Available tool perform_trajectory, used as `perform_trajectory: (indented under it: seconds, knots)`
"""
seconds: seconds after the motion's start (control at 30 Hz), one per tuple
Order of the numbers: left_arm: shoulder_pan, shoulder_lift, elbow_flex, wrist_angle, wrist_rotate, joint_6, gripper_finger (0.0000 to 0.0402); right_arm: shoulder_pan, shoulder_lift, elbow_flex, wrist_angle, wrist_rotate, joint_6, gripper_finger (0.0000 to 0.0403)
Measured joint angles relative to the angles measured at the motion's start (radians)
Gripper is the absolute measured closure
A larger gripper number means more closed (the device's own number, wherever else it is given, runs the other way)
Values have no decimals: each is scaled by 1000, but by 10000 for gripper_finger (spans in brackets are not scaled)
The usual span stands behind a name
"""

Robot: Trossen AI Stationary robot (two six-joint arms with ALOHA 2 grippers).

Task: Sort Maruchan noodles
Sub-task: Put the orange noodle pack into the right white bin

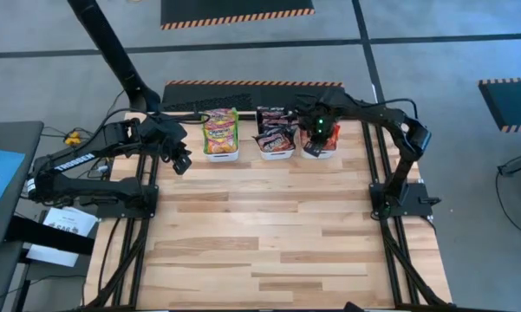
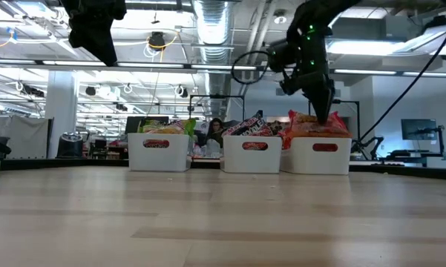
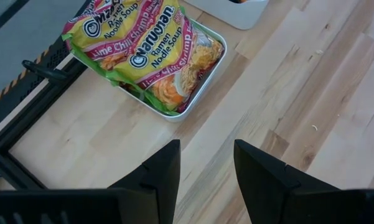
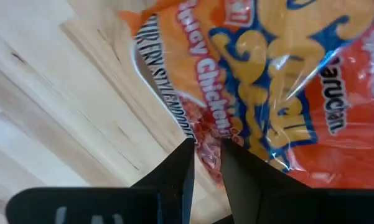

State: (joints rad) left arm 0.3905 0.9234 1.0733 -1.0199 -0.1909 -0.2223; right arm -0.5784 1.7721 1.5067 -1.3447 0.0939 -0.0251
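Over at the left side of the table [image 1: 269, 234], the left gripper [image 1: 181, 160] hung above bare wood just beside the left white tub [image 1: 221, 157], its two fingers [image 3: 163, 171] parted with nothing between them. That tub sat at the far edge and was heaped with green-edged packets [image 1: 220, 132], yellow-fronted with pink bands; in the left wrist view the same packets [image 3: 146, 53] overflowed the tub's rim [image 3: 196, 93].

Next to it, in the middle, a second white tub [image 1: 276, 152] held the black packets [image 1: 273, 130], which stood up above its wall in the low view [image 2: 246, 126].

Furthest right, close to the middle one, the third white tub [image 1: 316, 153] carried the red-orange packets [image 2: 315, 124]. The right gripper [image 1: 319, 130] was down over this tub, its green light showing from above. In the right wrist view its fingers [image 4: 177, 174] stood only narrowly apart, their tips against the clear edge of a red-orange packet [image 4: 286, 81]; whether they pinched that edge or merely rested on it could not be told.
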Motion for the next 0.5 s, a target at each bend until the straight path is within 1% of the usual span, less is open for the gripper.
perform_trajectory:
  seconds: [0.17, 0.33, 0.5]
  knots:
    - [0, 0, 0, 0, 0, -1, 267, -30, 0, -76, 32, -4, 0, 300]
    - [0, 0, 0, 0, 0, 7, 267, -27, -2, -112, 75, 0, 0, 301]
    - [0, 0, 0, 0, 0, 30, 267, -22, -2, -150, 161, -3, 2, 301]
